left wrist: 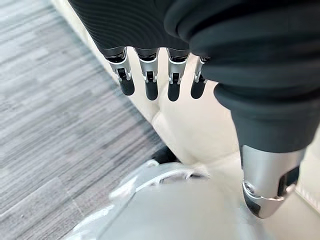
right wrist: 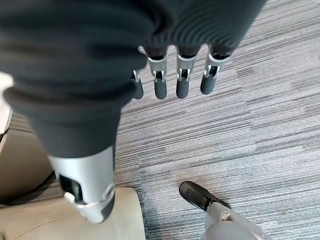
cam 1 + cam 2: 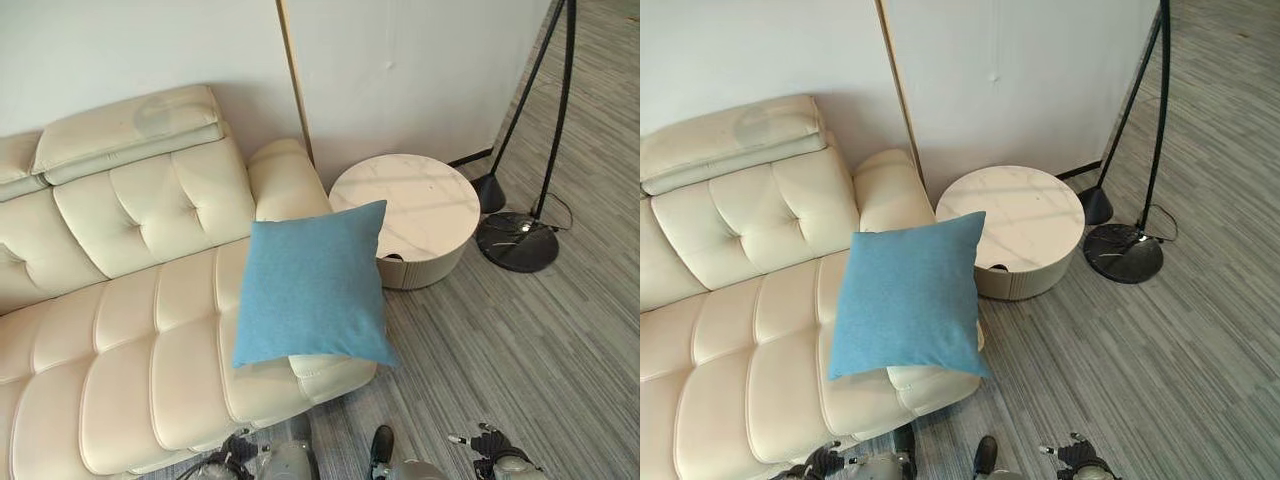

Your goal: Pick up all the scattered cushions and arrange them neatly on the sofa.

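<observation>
**Blue cushion at the sofa's end, both hands free**

A blue cushion [image 3: 312,285] lies on the seat of the cream sofa [image 3: 120,330], at the end nearest the armrest [image 3: 285,180]. It sits tilted, one corner reaching past the seat's front edge and another pointing toward the round side table [image 3: 410,215]. That table stands on the grey striped floor [image 3: 520,360] just beside the armrest, its pale tabletop bare. Further along the white wall [image 3: 400,70], a black floor lamp [image 3: 520,240] rests on its round base, its thin poles slanting upward.

The left hand [image 1: 165,75] hangs low beside the sofa's front edge, fingers straight and relaxed, thumb apart, grasping nothing. The right hand [image 2: 175,75] hangs over the floor, fingers likewise straight and released, nothing in it. Both hands are well apart from the cushion.
</observation>
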Tool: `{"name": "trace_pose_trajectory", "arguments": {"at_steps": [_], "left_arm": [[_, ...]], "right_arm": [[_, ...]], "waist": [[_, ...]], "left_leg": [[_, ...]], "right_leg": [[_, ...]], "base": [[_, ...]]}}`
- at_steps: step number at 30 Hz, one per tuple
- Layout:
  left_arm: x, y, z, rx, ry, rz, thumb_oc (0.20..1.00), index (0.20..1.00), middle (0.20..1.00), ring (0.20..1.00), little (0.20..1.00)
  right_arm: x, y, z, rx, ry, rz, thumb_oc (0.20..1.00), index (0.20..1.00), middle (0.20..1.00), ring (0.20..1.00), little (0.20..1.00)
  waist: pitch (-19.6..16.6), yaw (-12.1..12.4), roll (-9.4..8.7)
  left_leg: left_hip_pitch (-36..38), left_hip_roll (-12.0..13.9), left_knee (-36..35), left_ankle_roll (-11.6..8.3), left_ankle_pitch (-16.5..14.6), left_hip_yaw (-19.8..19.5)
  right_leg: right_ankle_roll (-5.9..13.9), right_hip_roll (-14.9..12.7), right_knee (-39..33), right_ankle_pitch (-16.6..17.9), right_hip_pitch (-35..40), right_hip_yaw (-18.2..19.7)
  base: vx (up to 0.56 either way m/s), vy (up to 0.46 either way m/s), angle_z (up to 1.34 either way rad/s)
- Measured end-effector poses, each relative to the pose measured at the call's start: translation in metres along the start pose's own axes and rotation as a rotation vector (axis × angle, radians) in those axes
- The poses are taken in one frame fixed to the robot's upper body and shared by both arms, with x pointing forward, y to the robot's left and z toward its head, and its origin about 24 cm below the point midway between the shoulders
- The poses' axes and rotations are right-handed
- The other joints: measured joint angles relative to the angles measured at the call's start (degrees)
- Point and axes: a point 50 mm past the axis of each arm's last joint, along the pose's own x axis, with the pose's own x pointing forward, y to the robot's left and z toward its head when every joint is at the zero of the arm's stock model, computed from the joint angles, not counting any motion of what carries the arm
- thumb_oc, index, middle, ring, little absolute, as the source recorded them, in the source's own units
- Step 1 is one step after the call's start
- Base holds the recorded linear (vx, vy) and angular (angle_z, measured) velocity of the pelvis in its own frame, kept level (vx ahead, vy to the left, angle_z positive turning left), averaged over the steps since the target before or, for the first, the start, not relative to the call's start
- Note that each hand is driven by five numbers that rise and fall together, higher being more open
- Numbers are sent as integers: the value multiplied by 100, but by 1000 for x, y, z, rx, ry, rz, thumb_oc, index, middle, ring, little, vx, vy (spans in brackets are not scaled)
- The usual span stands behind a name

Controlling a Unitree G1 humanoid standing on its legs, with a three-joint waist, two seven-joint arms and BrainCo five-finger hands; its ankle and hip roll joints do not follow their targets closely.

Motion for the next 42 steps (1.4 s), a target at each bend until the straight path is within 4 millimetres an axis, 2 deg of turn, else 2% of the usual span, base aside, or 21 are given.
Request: {"name": "trace_pose_trajectory", "arguments": {"at_steps": [5, 6, 9, 10, 11, 14, 15, 17, 20, 21, 22, 24, 26, 28, 31, 33, 35, 36, 37, 40, 42], "left_arm": [[-1, -3, -7, -1, 19, -7, 1000, 1000, 1000, 1000, 1000], [-3, -5, -12, -3, 34, -13, 1000, 1000, 1000, 1000, 1000], [-3, -6, -16, -2, 49, -16, 1000, 1000, 1000, 1000, 1000], [-3, -5, -17, -1, 51, -13, 1000, 1000, 1000, 1000, 1000], [-3, -4, -15, 0, 47, -11, 1000, 1000, 1000, 1000, 1000], [-2, 6, -13, 7, 45, 10, 1000, 1000, 1000, 1000, 1000], [-1, 9, -13, 9, 48, 16, 1000, 1000, 1000, 1000, 1000], [-2, 13, -19, -26, 76, 26, 1000, 1000, 1000, 1000, 1000], [-3, 16, -30, -97, 126, 33, 1000, 1000, 1000, 1000, 1000], [-4, 16, -32, -101, 137, 32, 1000, 1000, 1000, 1000, 1000], [-4, 16, -35, -125, 149, 33, 1000, 1000, 1000, 1000, 1000], [-6, 18, -40, -140, 160, 37, 1000, 1000, 1000, 1000, 1000], [-6, 22, -43, -168, 166, 54, 1000, 1000, 1000, 1000, 1000], [-6, 29, -43, -185, 166, 75, 1000, 1000, 1000, 1000, 1000], [-7, 59, -41, -313, 152, 161, 1000, 1000, 1000, 1000, 1000], [-7, 84, -33, -321, 119, 214, 1000, 1000, 1000, 1000, 1000], [-9, 112, -21, -326, 76, 272, 1000, 1000, 1000, 1000, 1000], [-11, 127, -13, -351, 46, 307, 1000, 1000, 1000, 1000, 1000], [-15, 149, 2, -394, -26, 360, 1000, 1000, 1000, 1000, 1000], [-18, 164, 27, -497, -137, 393, 1000, 1000, 1000, 1000, 1000], [-18, 167, 46, -595, -202, 391, 1000, 1000, 1000, 1000, 1000]], "right_arm": [[-2, 0, -10, -12, 21, -2, 1000, 1000, 1000, 1000, 1000], [-3, -1, -18, -18, 40, -4, 1000, 1000, 1000, 1000, 1000], [-6, 2, -30, -22, 68, 8, 1000, 1000, 1000, 1000, 1000], [-7, 4, -35, -20, 81, 18, 1000, 1000, 1000, 1000, 1000], [-8, 5, -36, -20, 86, 22, 1000, 1000, 1000, 1000, 1000], [-8, 10, -35, -15, 84, 39, 1000, 1000, 1000, 1000, 1000], [-8, 13, -35, -10, 86, 46, 1000, 1000, 1000, 1000, 1000], [-7, 14, -30, -2, 72, 49, 1000, 1000, 1000, 1000, 1000], [-7, 18, -27, 0, 67, 60, 1000, 1000, 1000, 1000, 1000], [-7, 17, -28, -1, 70, 59, 1000, 1000, 1000, 1000, 1000], [-7, 17, -27, -2, 72, 58, 1000, 1000, 1000, 1000, 1000], [-9, 11, -41, -10, 124, 40, 1000, 1000, 1000, 1000, 1000], [-8, 4, -45, -20, 146, 19, 1000, 1000, 1000, 1000, 1000], [-8, -4, -47, -28, 151, -8, 1000, 1000, 1000, 1000, 1000], [-5, -35, -42, 9, 137, -92, 1000, 1000, 1000, 1000, 1000], [-3, -61, -33, 1, 107, -155, 1000, 1000, 1000, 1000, 1000], [-3, -86, -15, -4, 47, -211, 1000, 1000, 1000, 1000, 1000], [-4, -99, -1, 17, -10, -246, 1000, 1000, 1000, 1000, 1000], [-7, -117, 24, 66, -113, -304, 1000, 1000, 1000, 1000, 1000], [-10, -123, 54, 192, -219, -332, 1000, 1000, 1000, 1000, 1000], [-14, -106, 87, 305, -337, -291, 1000, 1000, 1000, 1000, 1000]], "waist": [[-52, -23, 78], [-148, -11, 143], [-272, -16, 111], [-338, -19, 86], [-370, -42, 65], [-375, -96, 5], [-359, -106, -62], [-336, -116, -83], [-306, -110, -184], [-281, -117, -194], [-309, -150, -241], [-314, -162, -209], [-330, -149, -168], [-346, -143, -140], [-394, -151, -134], [-477, -168, -148], [-490, -184, -175], [-498, -200, -189], [-512, -225, -210], [-549, -235, -261], [-561, -270, -314]], "left_leg": [[368, -21, -237, 83, 64, 82], [377, -52, -200, 419, 144, 86], [483, -271, -275, 596, 44, 76], [558, -448, -298, 720, -43, 67], [567, -508, -330, 799, -96, 64], [629, -727, -318, 997, -111, -57], [643, -781, -339, 1122, -205, -78], [731, -794, -436, 1145, -198, -193], [744, -788, -476, 1141, -220, -250], [731, -758, -476, 1130, -227, -293], [721, -702, -473, 1113, -216, -422], [745, -610, -473, 927, -186, -521], [744, -547, -440, 773, -117, -523], [721, -506, -439, 710, -116, -527], [704, -419, -439, 584, -162, -538], [657, -392, -474, 559, -148, -542], [631, -380, -474, 545, -159, -541], [620, -377, -474, 543, -157, -534], [587, -376, -475, 539, -151, -524], [554, -377, -474, 494, -117, -510], [556, -375, -472, 519, -97, -452]], "right_leg": [[232, -12, 35, -134, 331, -93], [350, -48, 83, -212, 373, -71], [559, -272, 337, -350, 348, -37], [617, -485, 866, -559, 190, 34], [664, -614, 1156, -685, 51, 79], [995, -1045, 2673, -1174, -659, 609], [1040, -1083, 2965, -1102, -755, 772], [1148, -1105, 3313, -1260, -1006, 1032], [1070, -976, 2189, -1243, -1014, 1229], [1048, -895, 1835, -1010, -1011, 1315], [1092, -756, 1338, -525, -807, 1370], [911, -598, 640, -84, -382, 1295], [827, -512, 303, 97, -205, 1241], [747, -446, 48, 218, -108, 1225], [708, -366, 4, 201, -107, 1205], [707, -339, 3, 201, -149, 1206], [708, -325, 3, 203, -181, 1206], [707, -322, 3, 212, -204, 1216], [701, -321, 3, 236, -245, 1232], [692, -319, 2, 257, -286, 1250], [692, -315, 1, 277, -318, 1309]], "base": [[176, 132, 11], [189, 203, 3], [82, 125, 10], [65, 188, 15], [31, 184, 23], [9, 165, 27], [56, 102, 22], [132, 20, 18], [144, -48, 13], [106, -45, 30], [101, -60, 36], [120, -78, 25], [67, -41, 5], [86, -47, 1], [71, -46, 0], [42, -36, 0], [3, -10, -2], [-1, -14, -8], [-1, -8, -6], [12, -5, -4], [23, -3, -17]]}}
